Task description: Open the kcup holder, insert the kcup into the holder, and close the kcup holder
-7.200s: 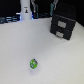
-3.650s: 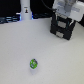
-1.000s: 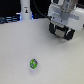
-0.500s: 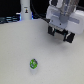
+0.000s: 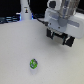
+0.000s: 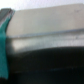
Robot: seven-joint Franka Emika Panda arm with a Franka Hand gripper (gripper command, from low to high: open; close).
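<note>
White counter [image 5: 20, 50] fills most of the exterior view, pale and bare around the kcup [image 5: 33, 64], which sits alone toward the lower middle of that view. The kcup shows a bright green top with dark specks and a pale rim, and it rests on the counter with nothing touching it.

Well apart from it, toward the exterior view's upper right, the Franka arm's pale grey wrist block hangs low over the kcup holder [image 5: 60, 37]. Only dark slivers of the black holder show beneath and beside the arm; its drawer-like fronts are mostly hidden by the arm. The gripper [image 5: 60, 38] reaches down in front of the holder, with dark finger-like parts visible at either side, but whether the jaws are spread or pressed together I cannot tell, nor whether they touch the holder.

A white bottle-like post [image 5: 24, 7] stands at the back, toward the exterior view's upper left, against a dark background.

The wrist view is heavily blurred. It shows a grey, metallic-looking band [image 6: 47, 40] running across the picture, a dark mass next to it, and a teal strip [image 6: 4, 47] along one edge. What each of these is cannot be made out.
</note>
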